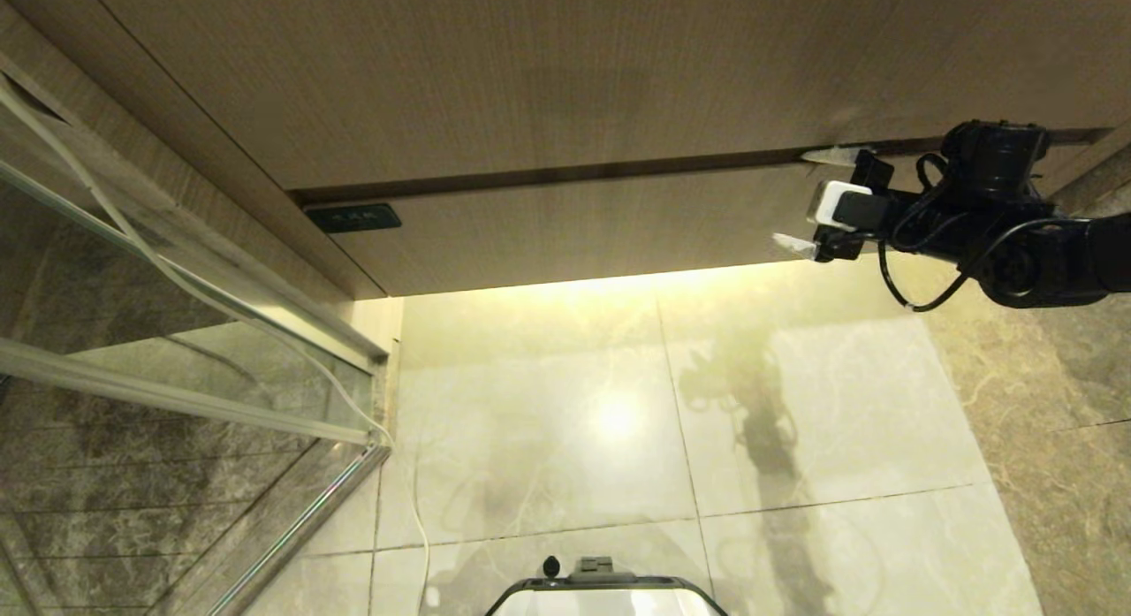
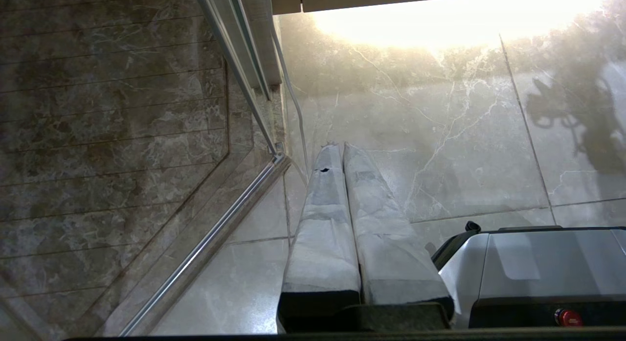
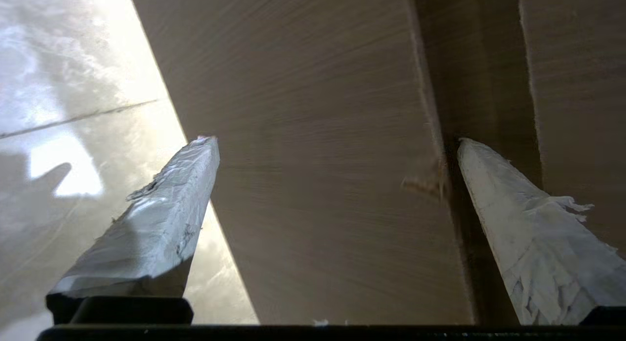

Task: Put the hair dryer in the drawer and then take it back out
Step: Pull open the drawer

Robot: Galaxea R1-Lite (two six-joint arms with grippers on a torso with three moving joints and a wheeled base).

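The drawer [image 1: 574, 231] sits shut in the vanity, its plain light-wood front flush beneath the taller wood panel [image 1: 530, 77] above it, a dark seam running between the two. My right gripper [image 1: 817, 201] is up at the right end of that front, fingers spread wide and holding nothing: one taped fingertip [image 3: 469, 155] lies at the dark seam along the drawer's top edge, the other [image 3: 195, 155] is in front of the wood, just above its bottom edge. My left gripper [image 2: 337, 150] hangs parked low beside the glass shower door [image 2: 146, 135], its two wrapped fingers pressed together and pointing down at the floor, beside my grey base [image 2: 538, 262]. The hair dryer is nowhere in view.
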